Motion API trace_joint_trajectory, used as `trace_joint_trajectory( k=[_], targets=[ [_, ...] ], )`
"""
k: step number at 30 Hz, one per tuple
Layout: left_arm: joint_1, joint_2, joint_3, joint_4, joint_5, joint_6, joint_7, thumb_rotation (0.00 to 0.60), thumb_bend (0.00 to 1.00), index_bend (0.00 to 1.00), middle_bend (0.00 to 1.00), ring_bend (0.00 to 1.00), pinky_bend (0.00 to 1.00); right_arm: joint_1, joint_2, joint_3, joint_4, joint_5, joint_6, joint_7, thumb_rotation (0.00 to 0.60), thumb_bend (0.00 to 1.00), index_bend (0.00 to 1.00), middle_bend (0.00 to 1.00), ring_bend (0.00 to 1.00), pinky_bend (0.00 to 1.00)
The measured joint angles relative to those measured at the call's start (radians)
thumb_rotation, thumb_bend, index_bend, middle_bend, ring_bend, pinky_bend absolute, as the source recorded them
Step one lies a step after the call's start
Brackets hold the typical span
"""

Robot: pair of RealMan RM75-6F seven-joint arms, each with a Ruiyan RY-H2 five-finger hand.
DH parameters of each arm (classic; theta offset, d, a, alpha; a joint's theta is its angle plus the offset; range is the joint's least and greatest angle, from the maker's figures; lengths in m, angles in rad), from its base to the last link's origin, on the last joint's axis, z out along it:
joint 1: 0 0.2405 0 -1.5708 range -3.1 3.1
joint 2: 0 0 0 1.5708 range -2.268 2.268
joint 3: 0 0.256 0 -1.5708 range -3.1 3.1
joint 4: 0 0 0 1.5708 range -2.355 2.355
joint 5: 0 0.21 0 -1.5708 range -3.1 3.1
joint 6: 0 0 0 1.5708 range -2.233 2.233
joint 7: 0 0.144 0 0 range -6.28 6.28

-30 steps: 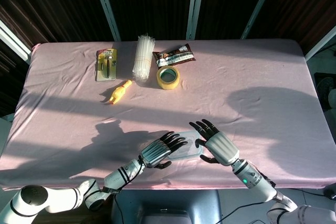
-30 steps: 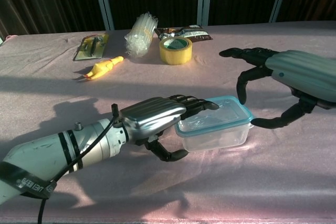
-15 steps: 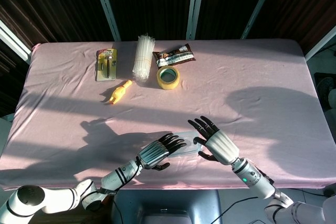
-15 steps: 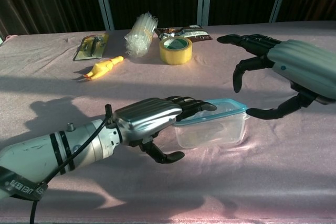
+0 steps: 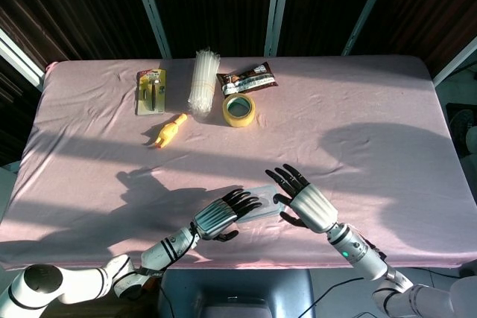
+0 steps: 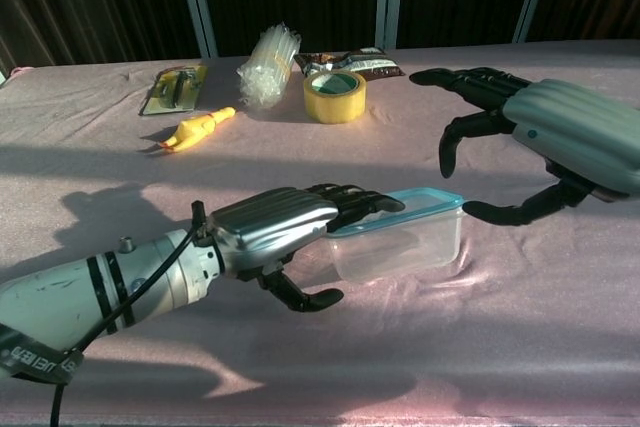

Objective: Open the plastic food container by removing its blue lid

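The clear plastic food container (image 6: 405, 245) with its blue lid (image 6: 420, 203) on top lies near the table's front edge, and is also seen in the head view (image 5: 262, 211). My left hand (image 6: 275, 235) grips its left end, fingers curled over the lid and thumb under the side; in the head view this hand (image 5: 222, 216) covers the container's left part. My right hand (image 6: 545, 137) hovers open just right of the container, fingers spread and thumb tip touching it; the head view shows that hand (image 5: 304, 200) beside the lid's right end.
At the back stand a yellow tape roll (image 5: 238, 110), a bag of clear straws (image 5: 203, 80), a brown snack packet (image 5: 247, 80), a carded tool (image 5: 151, 91) and a yellow toy chicken (image 5: 170, 130). The pink tablecloth's front edge (image 5: 246, 262) lies close behind both hands.
The container has shifted slightly to the left and been levelled or raised. The right hand is still beside the lid's right end.
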Motion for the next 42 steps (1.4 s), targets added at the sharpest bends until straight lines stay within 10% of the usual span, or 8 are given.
trace_joint_trajectory(
  k=[25,42],
  targets=[
    [0.014,-0.007,0.022,0.032,0.057,0.072,-0.026,0.600,0.33,0.00,0.08,0.02,0.09,0.035,-0.031,0.016,0.006,0.026,-0.044,-0.033,0.600,0.41,0.60,0.10,0.00,0.00],
    [0.019,0.013,0.011,0.025,0.071,0.118,-0.026,0.600,0.33,0.00,0.06,0.00,0.06,0.043,-0.027,0.006,-0.048,0.024,-0.058,-0.106,0.600,0.45,0.77,0.14,0.00,0.00]
  ],
)
